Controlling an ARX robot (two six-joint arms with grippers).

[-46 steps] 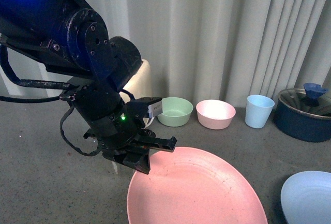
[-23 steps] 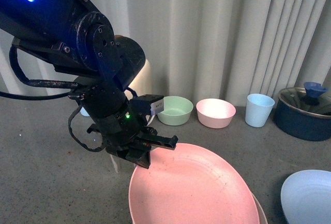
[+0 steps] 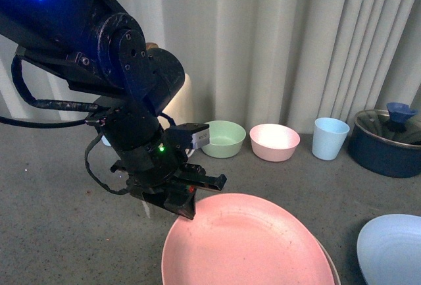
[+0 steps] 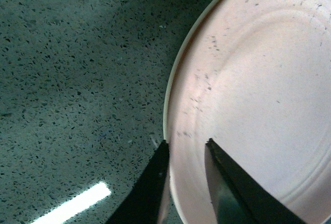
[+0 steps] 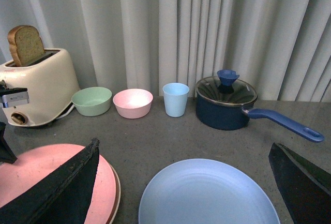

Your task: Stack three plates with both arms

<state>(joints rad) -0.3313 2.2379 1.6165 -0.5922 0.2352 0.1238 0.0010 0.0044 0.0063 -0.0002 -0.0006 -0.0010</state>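
The left tool (image 3: 189, 198) is narrowed onto the far-left rim of the pink plate (image 3: 245, 245). In the left wrist view, the left tool (image 4: 187, 144) has one dark finger (image 4: 225, 182) over the plate's upper face and the other at or under its outer edge, with the rim between them. The pink plate (image 4: 258, 84) lies over the beige plate (image 3: 331, 264). Only a thin crescent of the beige plate shows past the pink one on the side toward the right arm.

The first stacking step looks nearly done or just done: two plates are together, but the tool has not let go. I cannot tell whether the pink plate rests fully on the beige one or is held slightly above it.

The light blue plate (image 3: 393, 249) sits alone on the worktop (image 3: 52, 232), near the pair but apart from it, so it has yet to go on top. In the right wrist view, the right tool (image 5: 183, 144) is spread wide and holds nothing. It hangs above the light blue plate (image 5: 209, 195), which suggests this arm will take that plate.

Almost all of the beige plate is hidden. The front view cuts off the near edges of the pink and blue plates and shows none of the right arm.
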